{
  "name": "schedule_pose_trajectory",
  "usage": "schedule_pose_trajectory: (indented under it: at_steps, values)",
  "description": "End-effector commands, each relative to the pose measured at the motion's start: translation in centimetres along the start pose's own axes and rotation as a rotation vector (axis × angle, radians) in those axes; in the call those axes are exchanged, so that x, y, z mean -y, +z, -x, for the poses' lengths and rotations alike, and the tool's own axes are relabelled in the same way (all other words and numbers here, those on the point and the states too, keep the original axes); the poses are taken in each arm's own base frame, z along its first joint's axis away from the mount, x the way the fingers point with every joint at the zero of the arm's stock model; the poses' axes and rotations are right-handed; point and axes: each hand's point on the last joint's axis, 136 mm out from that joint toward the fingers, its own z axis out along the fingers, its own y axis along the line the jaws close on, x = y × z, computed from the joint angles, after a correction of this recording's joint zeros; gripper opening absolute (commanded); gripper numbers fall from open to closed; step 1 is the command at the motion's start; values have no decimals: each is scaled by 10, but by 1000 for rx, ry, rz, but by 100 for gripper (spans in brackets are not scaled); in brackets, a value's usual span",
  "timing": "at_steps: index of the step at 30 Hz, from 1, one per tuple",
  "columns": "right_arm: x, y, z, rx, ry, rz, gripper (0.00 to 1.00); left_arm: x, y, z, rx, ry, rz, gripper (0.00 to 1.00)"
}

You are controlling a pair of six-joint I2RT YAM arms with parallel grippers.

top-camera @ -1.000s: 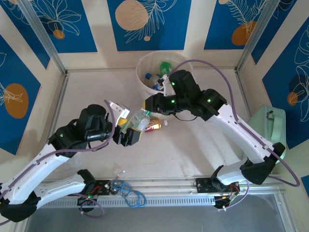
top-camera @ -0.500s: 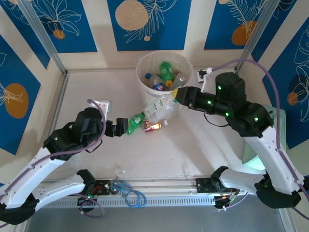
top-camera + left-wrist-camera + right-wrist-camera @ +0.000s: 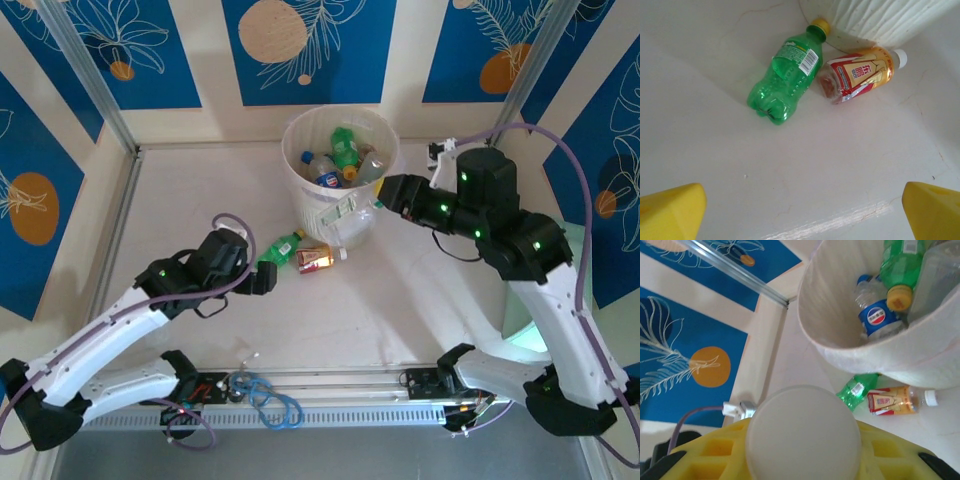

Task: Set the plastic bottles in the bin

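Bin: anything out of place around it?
Yes. Two bottles lie on their sides on the table at the foot of the bin, not inside it: a green bottle and an amber red-labelled bottle, side by side. No spill is visible.

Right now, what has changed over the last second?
The right gripper, shut on a clear plastic bottle, swung it right, beside the tall pale round plastic bin. The left gripper, open, moved down near the green plastic bottle. The amber red-labelled bottle and bin stayed put.
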Motion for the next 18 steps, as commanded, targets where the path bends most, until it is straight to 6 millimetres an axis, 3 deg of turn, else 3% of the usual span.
schedule_pose_trajectory:
  at_steps: [1,9,18]
  values:
    - [-15,3,25,36,-23,39,25,9,8,0,-24,9,-46,100]
    - [-30,37,87,70,-12,56,26,0,25,-3,-78,13,13,100]
    - [-17,89,120,34,-25,4,26,-7,37,-4,-124,17,46,97]
